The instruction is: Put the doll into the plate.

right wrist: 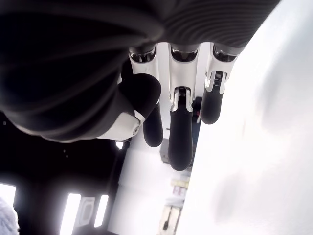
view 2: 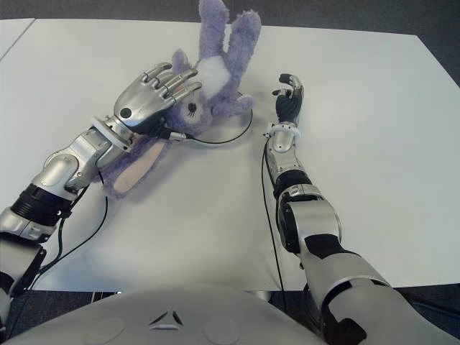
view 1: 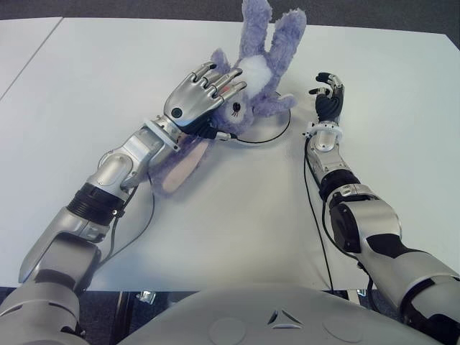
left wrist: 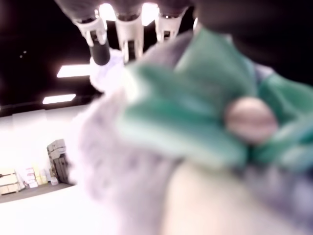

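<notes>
A purple plush rabbit doll [view 1: 267,72] with a green bow [left wrist: 195,112] lies directly on the white table. My left hand [view 1: 207,88] lies over the doll's head and body with its fingers open. Two of the doll's long limbs stick out toward the table's far edge. A pink-lined limb [view 1: 183,167] trails on the table under my left wrist. My right hand [view 1: 329,95] shows just right of the doll, fingers relaxed and holding nothing.
The white table [view 1: 237,215] stretches wide on all sides, its far edge just behind the doll. Black cables [view 1: 316,208] run along both forearms over the tabletop. A second white surface [view 1: 18,43] adjoins at the far left.
</notes>
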You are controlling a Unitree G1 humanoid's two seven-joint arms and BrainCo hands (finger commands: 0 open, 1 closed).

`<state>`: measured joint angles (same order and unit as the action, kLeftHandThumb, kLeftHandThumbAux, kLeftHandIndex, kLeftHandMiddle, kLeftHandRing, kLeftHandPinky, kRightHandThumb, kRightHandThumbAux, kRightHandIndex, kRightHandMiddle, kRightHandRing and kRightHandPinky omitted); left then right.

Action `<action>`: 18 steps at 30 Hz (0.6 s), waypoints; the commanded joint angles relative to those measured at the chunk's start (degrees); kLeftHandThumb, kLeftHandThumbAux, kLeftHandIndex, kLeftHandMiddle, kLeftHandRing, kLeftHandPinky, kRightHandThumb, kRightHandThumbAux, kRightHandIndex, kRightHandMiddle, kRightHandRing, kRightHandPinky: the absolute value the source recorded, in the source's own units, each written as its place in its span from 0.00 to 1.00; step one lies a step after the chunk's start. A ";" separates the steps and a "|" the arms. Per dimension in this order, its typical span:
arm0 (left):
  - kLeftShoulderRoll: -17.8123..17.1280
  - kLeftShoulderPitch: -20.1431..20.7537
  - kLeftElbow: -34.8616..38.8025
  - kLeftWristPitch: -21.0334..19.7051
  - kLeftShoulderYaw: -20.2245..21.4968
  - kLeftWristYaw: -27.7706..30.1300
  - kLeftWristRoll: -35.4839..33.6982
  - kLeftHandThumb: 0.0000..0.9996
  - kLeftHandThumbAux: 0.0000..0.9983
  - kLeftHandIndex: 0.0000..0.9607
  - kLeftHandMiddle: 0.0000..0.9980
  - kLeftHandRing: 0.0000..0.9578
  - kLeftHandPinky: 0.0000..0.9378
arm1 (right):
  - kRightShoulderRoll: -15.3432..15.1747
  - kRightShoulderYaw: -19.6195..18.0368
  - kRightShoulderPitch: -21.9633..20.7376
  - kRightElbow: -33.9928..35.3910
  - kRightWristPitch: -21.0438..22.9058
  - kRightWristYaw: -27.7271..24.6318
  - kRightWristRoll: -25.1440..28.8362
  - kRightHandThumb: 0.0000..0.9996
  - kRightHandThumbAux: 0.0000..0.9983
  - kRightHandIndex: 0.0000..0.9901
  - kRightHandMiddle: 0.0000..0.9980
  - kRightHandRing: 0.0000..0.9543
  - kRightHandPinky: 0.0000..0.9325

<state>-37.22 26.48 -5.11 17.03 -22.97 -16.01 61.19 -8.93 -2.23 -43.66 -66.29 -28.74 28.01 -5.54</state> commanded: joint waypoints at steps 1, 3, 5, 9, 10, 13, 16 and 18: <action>-3.45 1.06 -4.80 3.72 0.96 -3.13 0.07 0.03 0.24 0.00 0.00 0.00 0.00 | 5.67 2.93 19.25 -10.57 2.00 1.27 -4.17 1.00 0.67 0.28 0.29 0.48 0.26; -3.89 1.20 -5.00 4.15 1.27 -3.52 -0.17 0.03 0.25 0.00 0.00 0.00 0.00 | 5.66 3.19 19.23 -10.57 1.98 1.73 -4.43 1.00 0.67 0.28 0.29 0.48 0.26; -4.25 1.37 -5.39 4.63 1.49 -4.04 -0.40 0.02 0.25 0.00 0.00 0.00 0.00 | 5.69 3.42 19.16 -10.59 2.12 1.94 -4.65 1.00 0.67 0.28 0.29 0.48 0.25; -4.76 1.70 -5.89 5.70 1.80 -5.48 -0.74 0.01 0.24 0.00 0.00 0.00 0.00 | 5.62 3.70 19.11 -10.63 2.39 1.97 -5.01 1.00 0.67 0.28 0.29 0.48 0.25; -4.91 1.79 -6.01 6.10 1.90 -6.08 -0.84 0.02 0.24 0.00 0.00 0.00 0.00 | 5.59 3.76 19.10 -10.64 2.47 1.90 -5.08 1.00 0.67 0.28 0.29 0.48 0.25; -5.17 2.03 -6.36 7.11 2.06 -7.47 -1.07 0.02 0.24 0.00 0.00 0.00 0.00 | 5.56 3.92 19.08 -10.66 2.55 1.96 -5.30 1.00 0.67 0.27 0.29 0.48 0.25; -5.38 2.07 -6.35 8.39 2.45 -8.81 -1.39 0.03 0.24 0.00 0.00 0.00 0.00 | 5.56 4.17 19.08 -10.67 2.45 2.41 -5.70 1.00 0.67 0.27 0.29 0.48 0.25; -5.43 1.91 -6.20 8.97 2.65 -9.12 -1.51 0.03 0.25 0.00 0.00 0.00 0.00 | 5.59 4.24 19.05 -10.70 2.51 2.54 -5.89 1.00 0.67 0.28 0.29 0.48 0.25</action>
<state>-41.03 28.46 -9.08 22.41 -21.01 -21.78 60.61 -8.95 -0.68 -43.82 -66.29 -28.30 29.59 -7.78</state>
